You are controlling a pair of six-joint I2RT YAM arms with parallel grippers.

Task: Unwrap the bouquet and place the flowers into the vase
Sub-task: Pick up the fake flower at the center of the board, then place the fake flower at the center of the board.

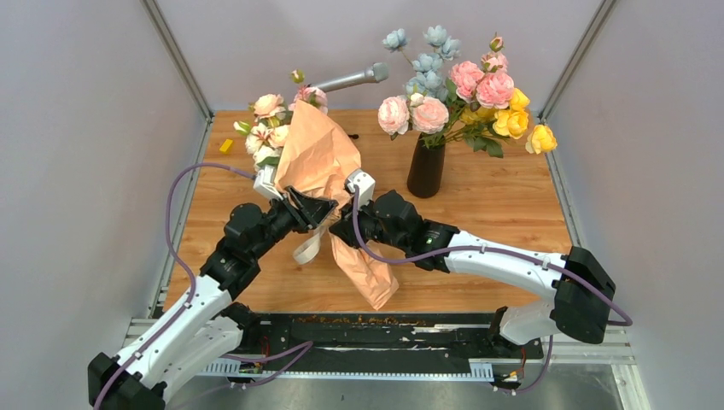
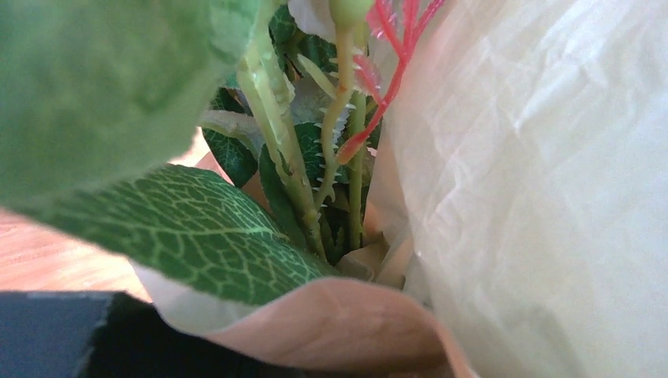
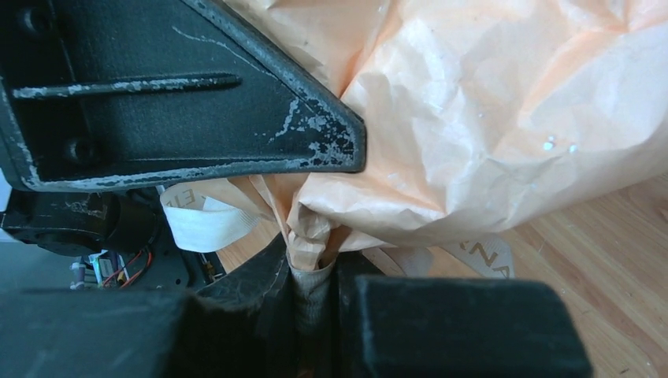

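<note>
A small yellow bit (image 1: pixel 225 145) is lying at the far left edge of the wooden surface (image 1: pixel 504 201). The left arm is reaching in from the near left corner. The left tool (image 1: pixel 299 207) is sitting at the waist of the bouquet (image 1: pixel 320 158), on its left side. This tool is standing at least partly open, but how wide I cannot tell. The right wrist view is showing only one of its black fingers (image 3: pixel 197 102), lying against the peach paper (image 3: pixel 488 118) just above the gathered neck. The left wrist view is filling up with green stems (image 2: pixel 295 173), a veined leaf (image 2: pixel 189 236) and the pale inner side of the paper (image 2: pixel 551 197).

The bouquet is being held between the two arms over the middle of the surface. It is tilting, with the flowers (image 1: pixel 271 120) pointing toward the far left and the paper tail hanging toward the near edge. Whether that tail is touching the surface I cannot tell. The cream ribbon (image 1: pixel 309 246) is hanging below the waist.

The right tool (image 1: pixel 348 198) is meeting the bouquet from the right and gripping it. In the right wrist view its two dark fingers (image 3: pixel 457 331) are standing narrow, pinching the twisted paper neck between them, with a band of ribbon (image 3: pixel 205 224) lying just beside them.

A grey rod (image 1: pixel 350 79) is slanting up behind the bouquet. Further right, apart from the bouquet, the vase (image 1: pixel 425 166) is standing upright on the surface, carrying pink, blue and yellow blooms (image 1: pixel 465 85).
</note>
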